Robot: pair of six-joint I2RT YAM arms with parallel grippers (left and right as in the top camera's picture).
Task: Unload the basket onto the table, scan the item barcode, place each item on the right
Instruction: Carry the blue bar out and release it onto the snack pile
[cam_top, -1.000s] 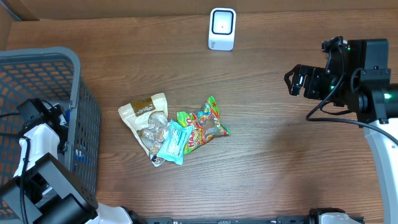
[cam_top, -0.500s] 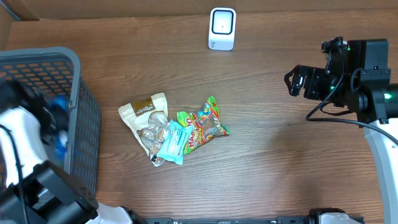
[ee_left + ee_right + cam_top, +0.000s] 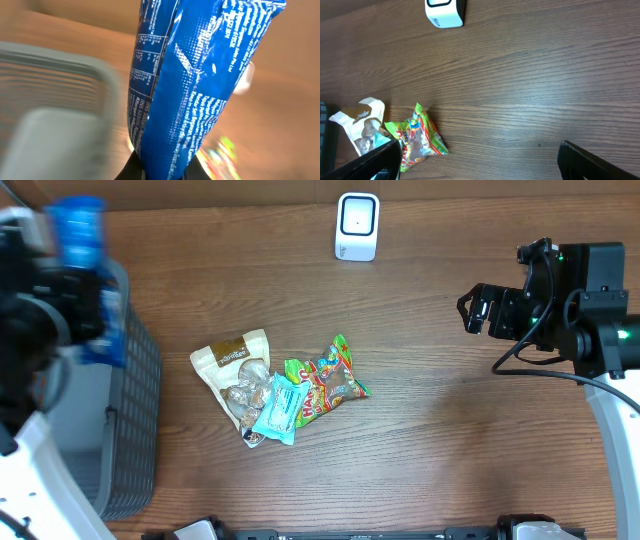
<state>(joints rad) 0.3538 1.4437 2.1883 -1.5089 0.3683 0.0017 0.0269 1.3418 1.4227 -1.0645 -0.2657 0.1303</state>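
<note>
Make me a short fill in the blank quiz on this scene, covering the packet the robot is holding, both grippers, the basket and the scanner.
1. The packet clamped in the left gripper is ___ in colour.
2. The right gripper holds nothing, and its jaws stand ___.
3. The grey basket sits on the robot's ___ side.
4. The scanner on the table is ___ in colour.

Missing words: blue; open; left; white.

Grey basket (image 3: 140,400) left of heaped snack packets (image 3: 272,394)
</note>
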